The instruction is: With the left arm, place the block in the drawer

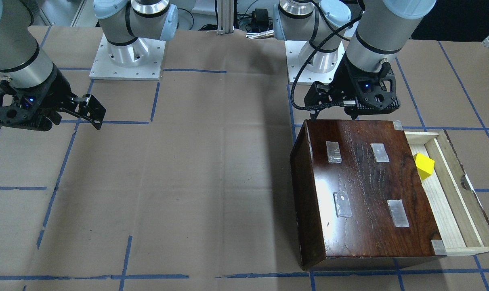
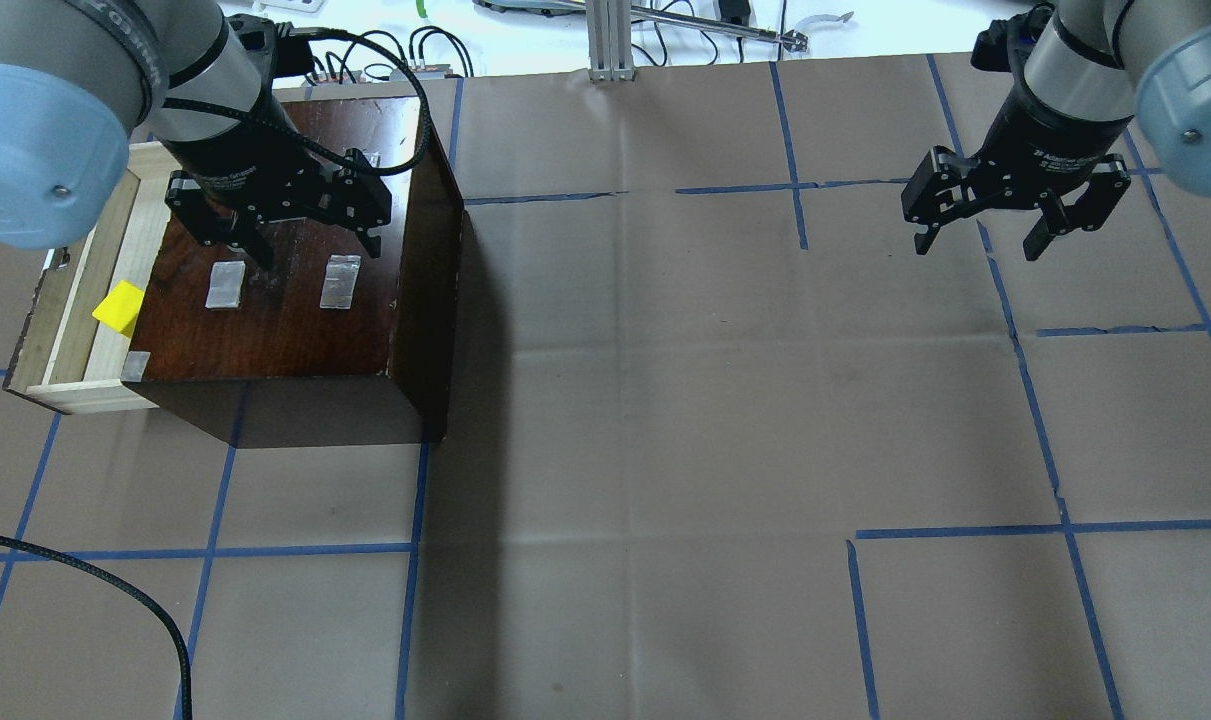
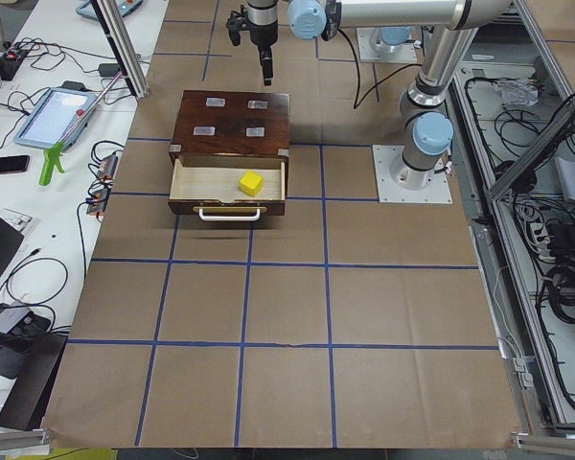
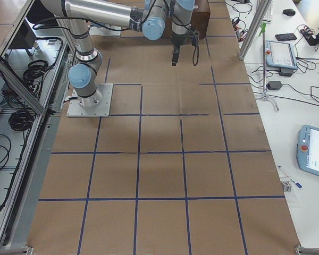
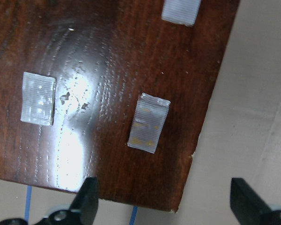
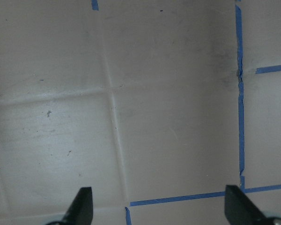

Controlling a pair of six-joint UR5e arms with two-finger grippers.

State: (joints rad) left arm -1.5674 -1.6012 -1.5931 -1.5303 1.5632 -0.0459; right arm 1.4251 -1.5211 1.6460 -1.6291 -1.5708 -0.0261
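The yellow block (image 1: 424, 165) (image 2: 119, 306) (image 3: 251, 182) lies inside the drawer (image 1: 454, 194) (image 2: 75, 300) (image 3: 225, 177). The drawer is pulled out of the dark wooden box (image 1: 365, 190) (image 2: 285, 320) (image 5: 107, 93). My left gripper (image 2: 317, 248) (image 1: 335, 116) (image 5: 165, 201) is open and empty. It hovers over the box's top near the edge away from the drawer, well apart from the block. My right gripper (image 2: 978, 245) (image 1: 91, 111) (image 6: 154, 206) is open and empty above bare table far to the other side.
Brown paper with blue tape lines (image 2: 665, 400) covers the table. Tape patches (image 5: 149, 123) sit on the box top. A black cable (image 2: 115, 600) loops over the near left of the table. The arm bases (image 1: 127, 60) stand at the robot's edge.
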